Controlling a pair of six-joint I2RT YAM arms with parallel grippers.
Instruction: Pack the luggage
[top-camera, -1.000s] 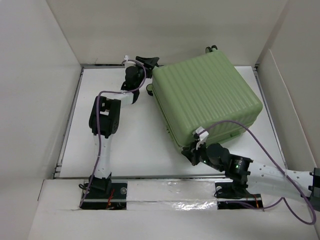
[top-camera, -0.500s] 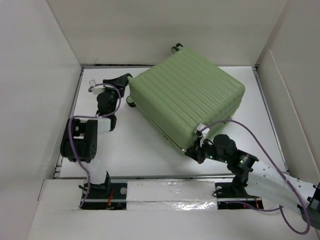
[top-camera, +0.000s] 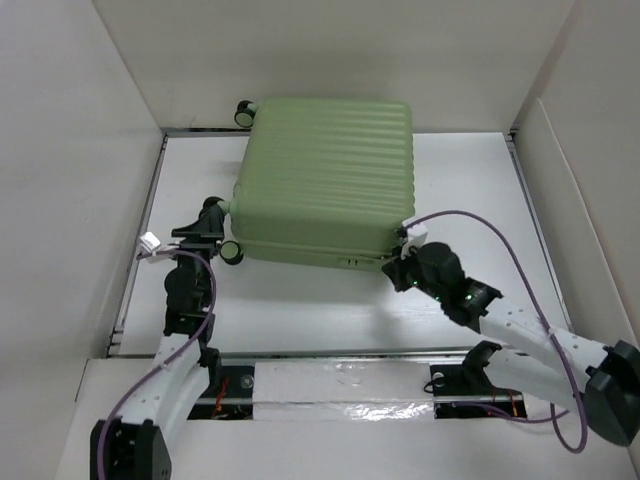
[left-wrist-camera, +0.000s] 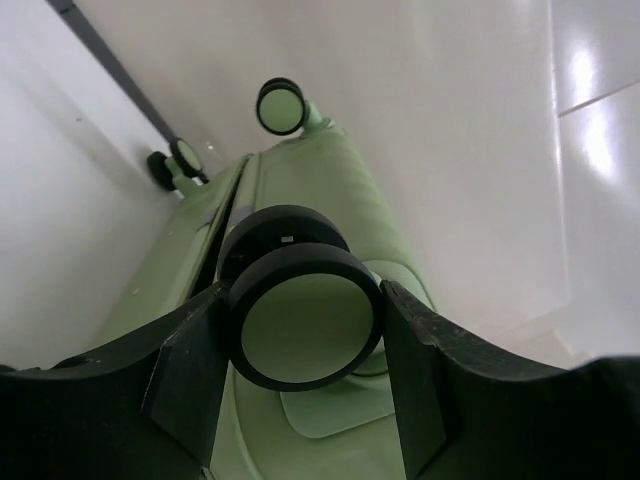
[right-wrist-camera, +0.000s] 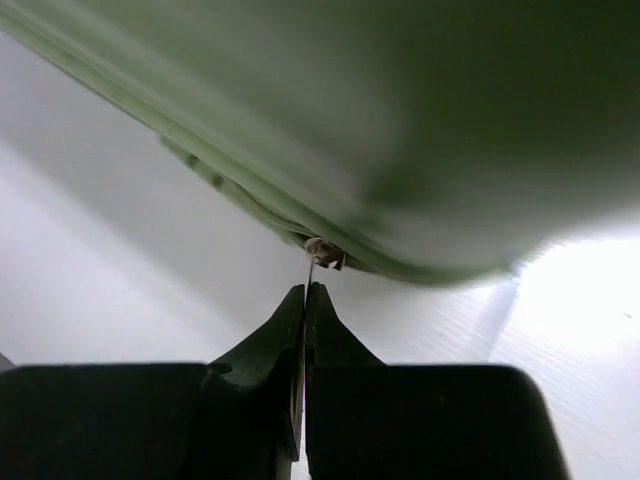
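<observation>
1. From above, the luggage (top-camera: 325, 175) lies flat and shut on the white table (top-camera: 300, 310). Its ribbed pale green shell faces up. It sits toward the back wall (top-camera: 330, 60), about midway between the two sides. The left gripper (top-camera: 220, 238) reaches in at the case's near-left corner, right at the near wheel (top-camera: 232, 252). The right gripper (top-camera: 396, 268) is tucked against the near-right corner, touching the edge where the two halves meet. A purple cable (top-camera: 480, 225) loops up over that arm.

2. Looking along the left wrist, the near wheel fills the middle of the view, a black tyre around a green hub. The two black fingers (left-wrist-camera: 190, 370) stand apart, one on each side of it. Each inner face meets the tyre, so the pincer is gripping the wheel. Beyond it the green shell runs away toward the white wall. A second wheel (left-wrist-camera: 280, 105) is at its far end, and a third wheel (left-wrist-camera: 185, 155) sits lower and to the left.

3. Looking along the right wrist, the green shell looms blurred overhead, with the white table under it. The pincer here is pressed fully closed, tips together. A thin metal zip pull (right-wrist-camera: 312, 268) hangs from the slider on the case's seam and runs straight down into the closed tips, so it is pinched there.
</observation>
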